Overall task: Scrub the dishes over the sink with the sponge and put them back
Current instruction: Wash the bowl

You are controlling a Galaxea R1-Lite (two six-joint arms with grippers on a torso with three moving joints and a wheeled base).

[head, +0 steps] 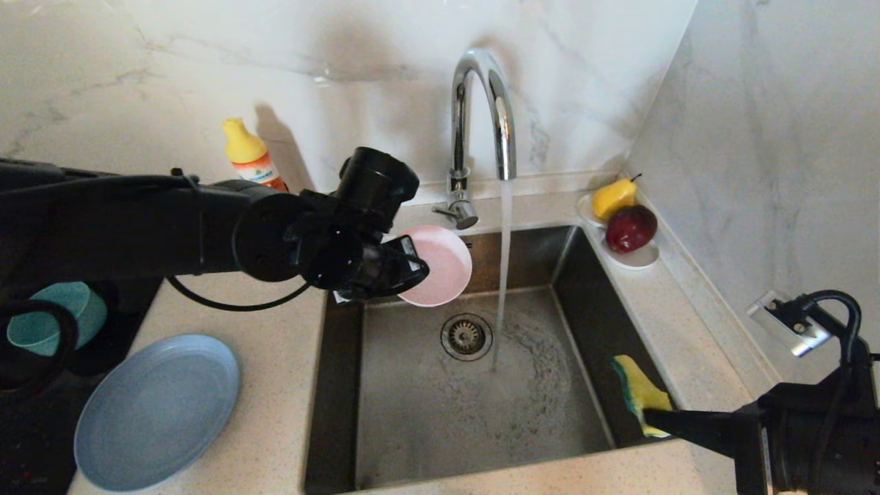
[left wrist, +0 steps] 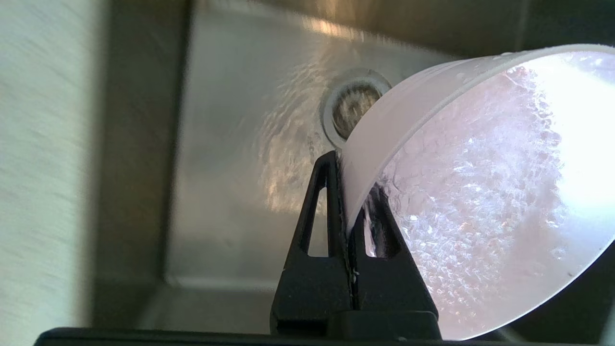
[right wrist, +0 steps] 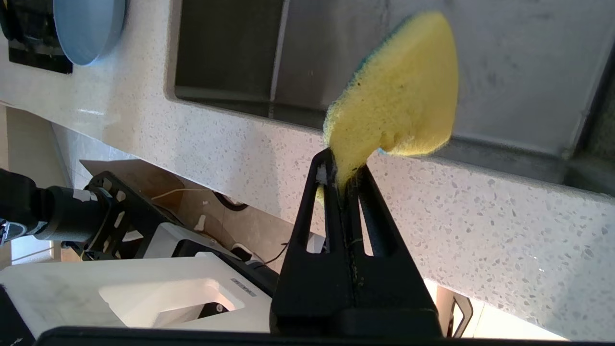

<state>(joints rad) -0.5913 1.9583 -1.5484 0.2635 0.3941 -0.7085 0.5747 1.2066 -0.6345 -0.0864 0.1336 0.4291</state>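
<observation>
Jaws: one bowl (head: 440, 265), one sponge (head: 639, 392).

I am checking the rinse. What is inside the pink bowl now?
Only rippling, bubbly water inside the pink bowl; no food. The left fingers cover a little of the rim.

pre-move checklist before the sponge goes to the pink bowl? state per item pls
1. Left gripper clamped on pink bowl rim: ok.
2. Bowl over the sink, not the counter: ok.
3. Right gripper pinching the sponge: ok.
4. Sponge within touch of bowl: not ok, it is at the sink's right front corner, well apart.
5. Bowl tilted, inside wet, with water in it: ok.
6. Tap running; stream falls beside the bowl, near the drain: ok.
</observation>
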